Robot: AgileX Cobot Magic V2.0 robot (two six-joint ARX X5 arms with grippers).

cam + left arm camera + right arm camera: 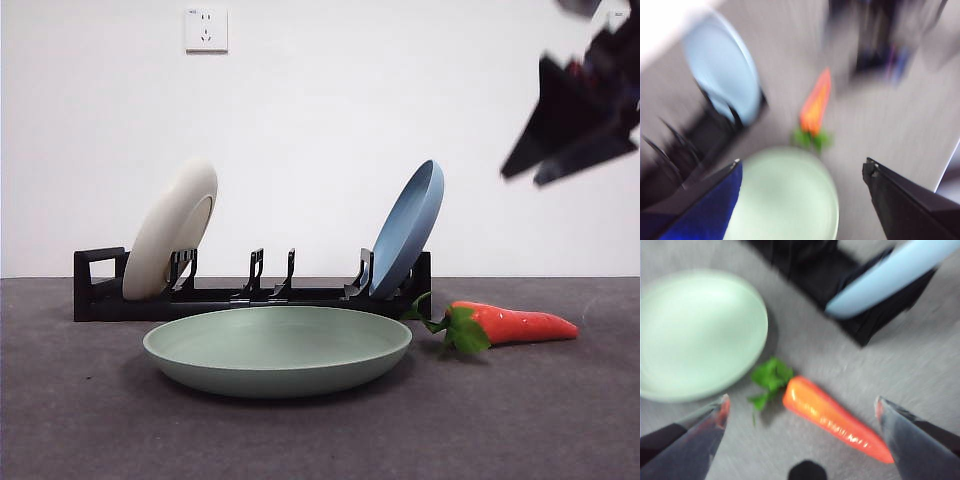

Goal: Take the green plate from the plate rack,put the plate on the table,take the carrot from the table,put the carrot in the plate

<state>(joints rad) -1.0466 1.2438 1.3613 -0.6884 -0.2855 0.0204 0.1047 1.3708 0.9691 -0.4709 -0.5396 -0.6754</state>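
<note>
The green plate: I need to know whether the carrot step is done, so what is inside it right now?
Nothing shows inside the green plate: both wrist views show its bowl bare. The carrot lies beside it on the table. The front view also shows the plate's inside bare.

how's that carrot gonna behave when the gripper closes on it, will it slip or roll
The carrot looks glossy, so the jaws may slip along its taper. It is round-bodied and lies flat on the table, so a nudge could roll it. It probably stays stiff, like moulded plastic.

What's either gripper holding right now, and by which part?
Nothing. Right gripper is open above the carrot, not touching; left gripper is open and empty. Green plate lies on the table.
</note>
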